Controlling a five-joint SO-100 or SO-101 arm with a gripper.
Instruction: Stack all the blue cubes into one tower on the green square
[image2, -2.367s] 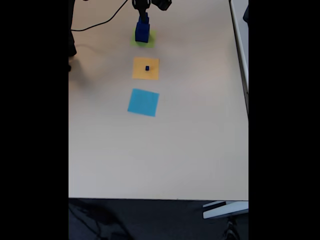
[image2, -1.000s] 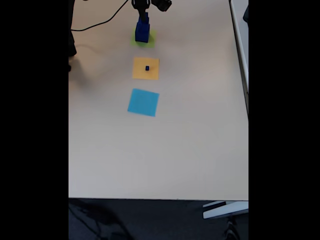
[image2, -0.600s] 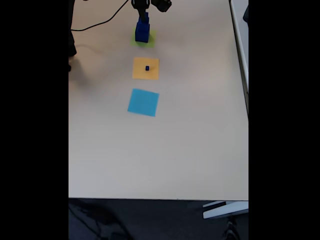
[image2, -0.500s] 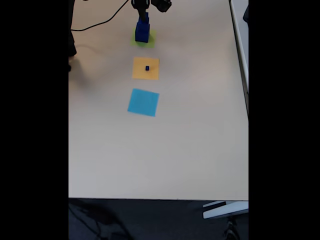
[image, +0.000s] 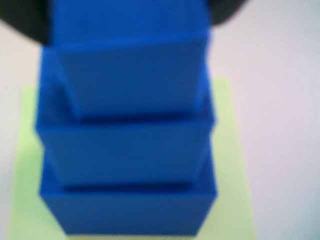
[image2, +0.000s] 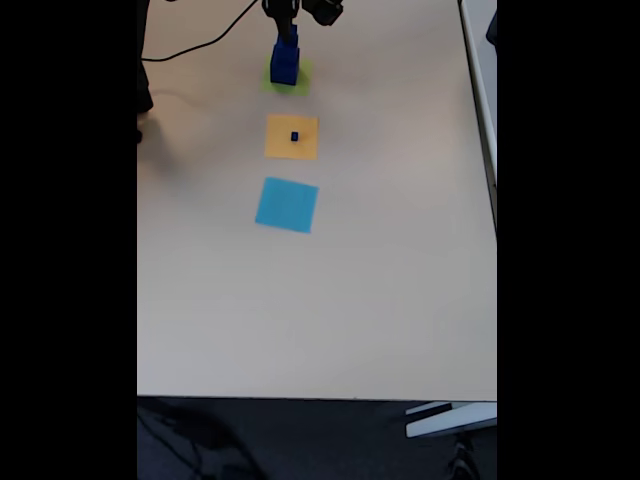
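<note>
Clearly, a tower of blue cubes (image: 127, 145) is seen at close range in the wrist view, three blurred tiers being made out, each tier set back from the one under it. The green square (image: 227, 165) is shown beneath the tower, its lime edge visible to the left and right of the lowest cube.

At the left edge of the desk (image2: 330, 310) in the fixed view, a dark shape is noted, and a black cable (image2: 195, 47) is seen curving across the upper left. Further right, at the top, the tower (image2: 284, 62) is found standing on the green square (image2: 301, 80). The end effector (image2: 288, 22) is seen directly above the top of the tower; whether its jaws are spread or closed cannot be told, and contact with the top cube cannot be judged.

Below the tower an orange square (image2: 277, 140) is laid flat, with a tiny blue cube (image2: 295, 136) resting near its centre. Lower still, a light-blue square (image2: 286, 204) lies bare.
</note>
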